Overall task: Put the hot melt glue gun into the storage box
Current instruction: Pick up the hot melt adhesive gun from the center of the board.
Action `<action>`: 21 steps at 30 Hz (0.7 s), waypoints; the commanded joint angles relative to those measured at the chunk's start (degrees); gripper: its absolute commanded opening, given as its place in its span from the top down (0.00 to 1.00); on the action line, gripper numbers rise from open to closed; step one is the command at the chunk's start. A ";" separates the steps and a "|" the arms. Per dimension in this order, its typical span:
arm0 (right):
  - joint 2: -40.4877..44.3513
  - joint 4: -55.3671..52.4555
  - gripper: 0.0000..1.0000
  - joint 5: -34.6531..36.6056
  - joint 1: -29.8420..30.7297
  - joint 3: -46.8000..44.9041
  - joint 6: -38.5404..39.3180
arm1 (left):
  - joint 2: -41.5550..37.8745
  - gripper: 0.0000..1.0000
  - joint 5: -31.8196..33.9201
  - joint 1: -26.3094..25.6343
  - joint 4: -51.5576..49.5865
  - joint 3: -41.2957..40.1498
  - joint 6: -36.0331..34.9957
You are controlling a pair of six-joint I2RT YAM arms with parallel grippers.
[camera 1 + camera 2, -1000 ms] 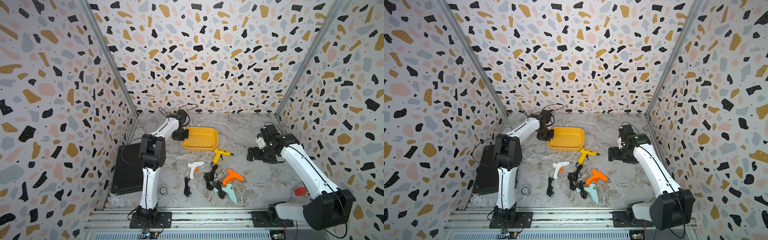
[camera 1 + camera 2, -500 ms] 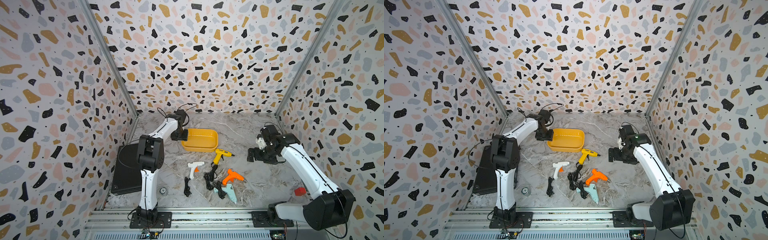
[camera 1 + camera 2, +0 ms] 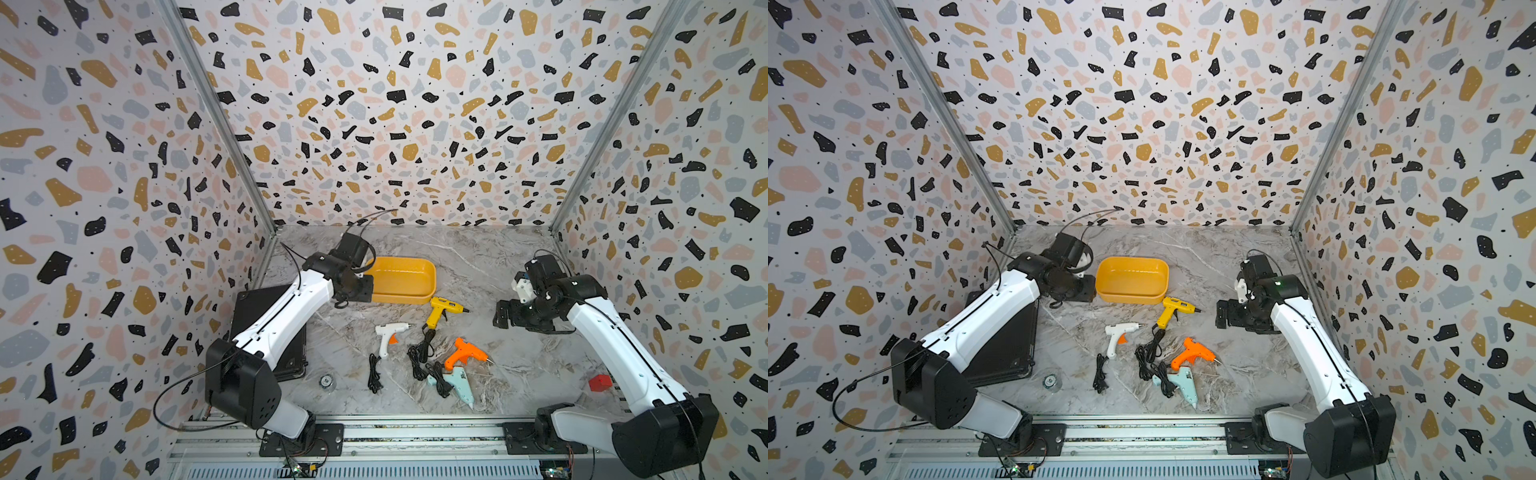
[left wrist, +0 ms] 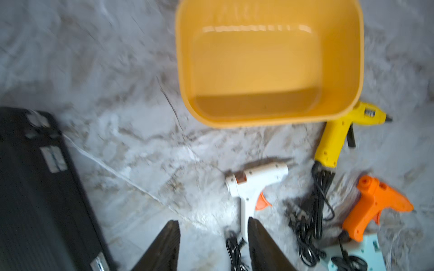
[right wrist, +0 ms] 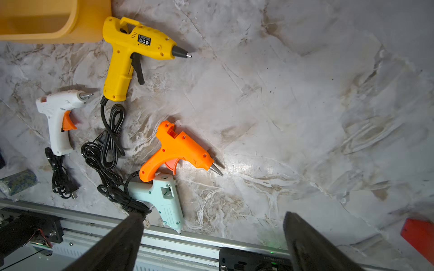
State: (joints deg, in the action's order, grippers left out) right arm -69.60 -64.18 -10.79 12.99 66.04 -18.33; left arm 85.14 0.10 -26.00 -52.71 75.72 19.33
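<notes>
Both jaws stand apart, empty; tangled cords [image 5: 117,194] could drag neighbouring glue guns [image 5: 178,147] when one lifts toward the box [image 4: 184,58].

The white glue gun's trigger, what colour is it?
Orange; the trigger shows best in the right wrist view.

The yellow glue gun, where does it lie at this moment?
In both top views the yellow glue gun lies on the table by the near right corner of the storage box; the white glue gun is its closest neighbour.
</notes>
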 commanded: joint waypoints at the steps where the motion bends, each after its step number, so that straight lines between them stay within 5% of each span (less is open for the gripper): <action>1: 2.21 0.63 0.02 -2.14 0.19 -1.51 -0.84 | -1.94 0.52 -0.45 -4.45 -1.49 -5.38 4.14; 13: 5.87 -0.99 0.02 -2.49 0.37 -4.93 -0.16 | 5.79 0.45 -1.44 -14.57 1.23 -8.17 7.81; 21: 8.31 -2.73 0.02 -2.48 0.37 -6.26 -0.06 | 12.09 0.41 1.13 -16.51 1.43 -5.37 7.16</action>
State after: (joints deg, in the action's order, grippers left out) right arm -63.09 -64.29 -12.99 13.15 59.92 -18.61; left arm 96.40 -0.67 -42.17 -50.98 67.68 26.61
